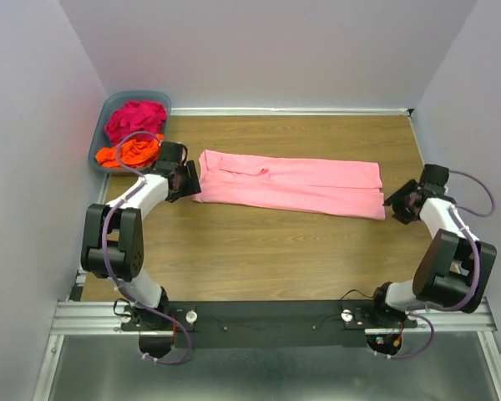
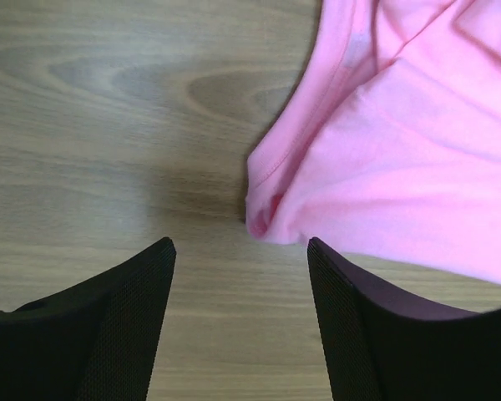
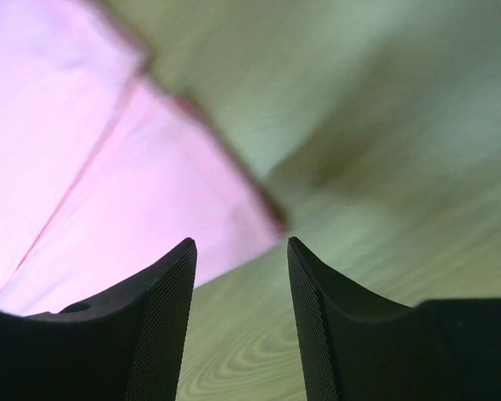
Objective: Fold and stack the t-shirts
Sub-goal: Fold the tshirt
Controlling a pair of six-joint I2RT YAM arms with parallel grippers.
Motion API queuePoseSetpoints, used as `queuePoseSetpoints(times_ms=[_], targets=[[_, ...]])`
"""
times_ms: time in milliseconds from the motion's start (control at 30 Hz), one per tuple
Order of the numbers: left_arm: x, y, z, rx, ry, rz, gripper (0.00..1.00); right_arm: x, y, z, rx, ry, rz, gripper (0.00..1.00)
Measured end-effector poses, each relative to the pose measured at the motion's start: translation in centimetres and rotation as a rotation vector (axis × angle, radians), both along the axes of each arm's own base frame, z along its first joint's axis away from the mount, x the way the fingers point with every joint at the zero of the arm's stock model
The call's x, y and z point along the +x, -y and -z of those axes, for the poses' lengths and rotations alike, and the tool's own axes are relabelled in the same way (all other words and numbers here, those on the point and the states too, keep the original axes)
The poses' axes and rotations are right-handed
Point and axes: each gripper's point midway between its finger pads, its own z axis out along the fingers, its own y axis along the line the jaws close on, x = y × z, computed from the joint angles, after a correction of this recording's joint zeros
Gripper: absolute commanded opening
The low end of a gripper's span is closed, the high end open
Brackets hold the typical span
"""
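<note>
A light pink t-shirt [image 1: 288,182] lies folded into a long strip across the middle of the wooden table. At its left end my left gripper [image 1: 188,180] is open, with bare wood between its fingers and the shirt's corner [image 2: 271,213] just ahead of them. By the shirt's right end my right gripper [image 1: 394,203] is open too. Its fingers stand just off the hem corner [image 3: 259,209], holding nothing. A magenta t-shirt [image 1: 135,118] and an orange t-shirt [image 1: 132,151] lie bunched in the basket.
The grey-blue plastic basket [image 1: 105,115] stands at the back left corner, close behind my left arm. White walls close in the table on the left, back and right.
</note>
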Motion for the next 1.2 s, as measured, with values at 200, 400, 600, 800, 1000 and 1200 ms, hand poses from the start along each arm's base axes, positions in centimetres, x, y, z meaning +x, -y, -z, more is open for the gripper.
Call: queuePoseSetpoints(times_ms=[200, 400, 600, 800, 1000, 1200], targets=[[2.0, 0.9, -5.0, 0.028, 0.116, 0.001, 0.48, 3.9, -5.4, -4.0, -0.115, 0.075, -0.247, 0.55], [4.5, 7.9, -7.8, -0.023, 0.205, 0.124, 0.39, 8.8, -12.9, -6.4, -0.181, 0.142, -0.533, 0.51], [6.3, 10.4, -2.2, -0.049, 0.105, 0.151, 0.39, 9.9, -14.6, -1.9, -0.187, 0.033, -0.639, 0.51], [7.4, 10.7, 2.2, -0.021, 0.017, 0.154, 0.39, 6.8, -14.2, 2.2, -0.154, -0.109, -0.651, 0.52], [9.7, 11.3, 1.6, -0.014, 0.049, 0.159, 0.39, 4.2, -14.7, 3.0, -0.121, -0.146, -0.629, 0.54], [11.9, 11.5, 2.1, 0.013, 0.047, 0.169, 0.40, -1.3, -19.4, 3.1, -0.061, -0.171, -0.737, 0.58]])
